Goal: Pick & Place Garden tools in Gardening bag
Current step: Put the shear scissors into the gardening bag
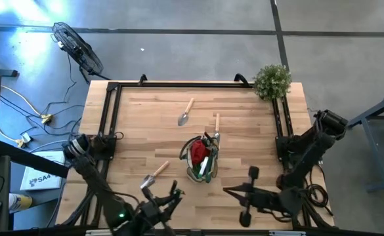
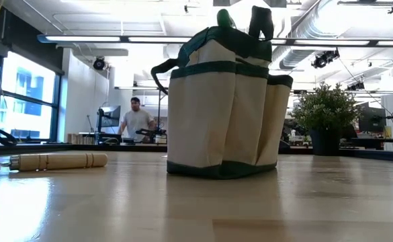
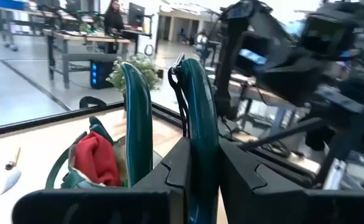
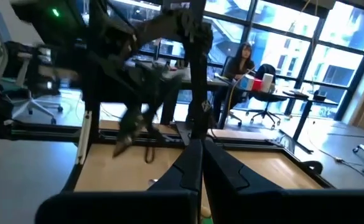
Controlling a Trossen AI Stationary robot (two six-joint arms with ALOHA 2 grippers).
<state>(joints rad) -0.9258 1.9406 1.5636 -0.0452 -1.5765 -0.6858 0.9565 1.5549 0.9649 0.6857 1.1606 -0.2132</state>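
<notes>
The gardening bag (image 1: 201, 158) (image 2: 226, 101) stands upright mid-table with a red piece (image 3: 98, 158) and tool handles (image 2: 262, 20) sticking out of its top. My left gripper (image 1: 170, 195) (image 3: 201, 148) is near the front edge, left of the bag, pointing level toward it and shut on green-handled pruners (image 3: 138, 118). Two trowels lie flat on the table (image 1: 186, 113) (image 1: 155, 174), and a third trowel (image 1: 216, 123) is at the bag's far side. My right gripper (image 1: 230, 191) (image 4: 200, 149) hovers front right, shut and empty. My left gripper pinches one green handle of the pruners (image 3: 200, 124) between its two fingers, while the other handle (image 3: 137, 112) stands free beside one finger (image 3: 177, 165). The fingers point level, toward the bag. The pruners are lifted clear of the table, handles pointing up from the fingertips.
A bushy green plant (image 1: 272, 80) (image 2: 327, 111) stands at the far right corner. A black frame (image 1: 113, 111) runs along the table's left, far and right sides. Bare wood lies between the bag and the front edge. People are at desks in the room behind.
</notes>
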